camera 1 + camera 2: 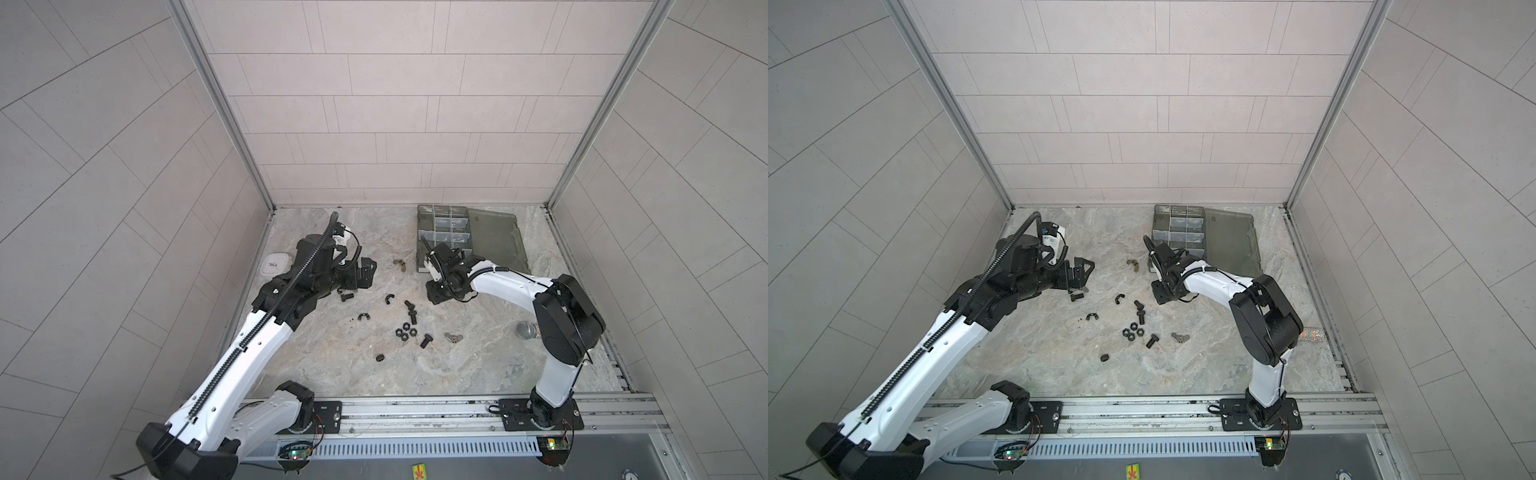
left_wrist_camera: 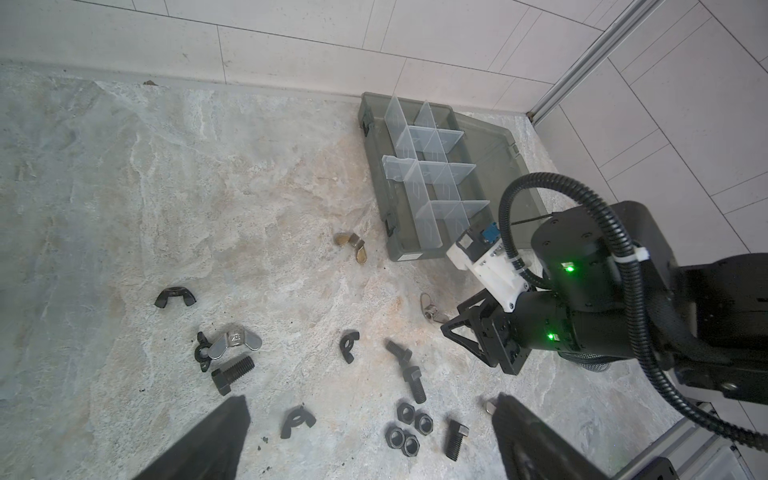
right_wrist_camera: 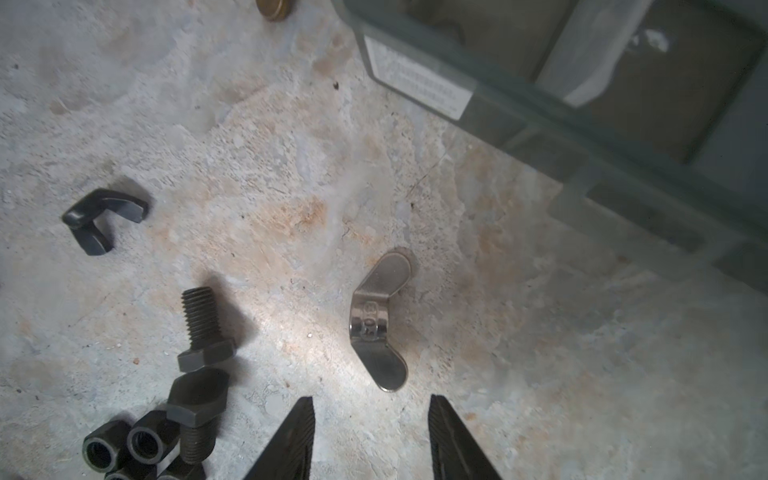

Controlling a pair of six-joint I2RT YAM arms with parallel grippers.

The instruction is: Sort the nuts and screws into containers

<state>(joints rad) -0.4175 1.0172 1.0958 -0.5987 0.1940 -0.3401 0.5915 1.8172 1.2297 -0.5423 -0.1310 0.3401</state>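
Note:
The screws are short black hex bolts; two lie end to end [image 1: 411, 310], one sits further front [image 1: 426, 340] and one by the left arm [image 1: 347, 296]. Among the nuts are a black hex cluster [image 1: 405, 332], black wing nuts [image 1: 364, 316] and a brass wing nut [image 1: 400, 264]. A silver wing nut [image 3: 376, 320] lies on the table just ahead of my right gripper [image 3: 371, 399], which is open with nothing between its fingers. My left gripper [image 2: 370, 401] hangs wide open above the scattered parts. The containers are compartments of a smoky-grey organizer box [image 1: 419, 241] at the back right.
The box's flat lid [image 1: 496, 241] lies open to its right. A silvery mesh-patterned object [image 1: 527, 330] sits behind the right arm's elbow. A small white object [image 1: 274, 264] lies by the left wall. Another silver wing nut [image 1: 454, 337] lies front of centre. Tiled walls enclose three sides.

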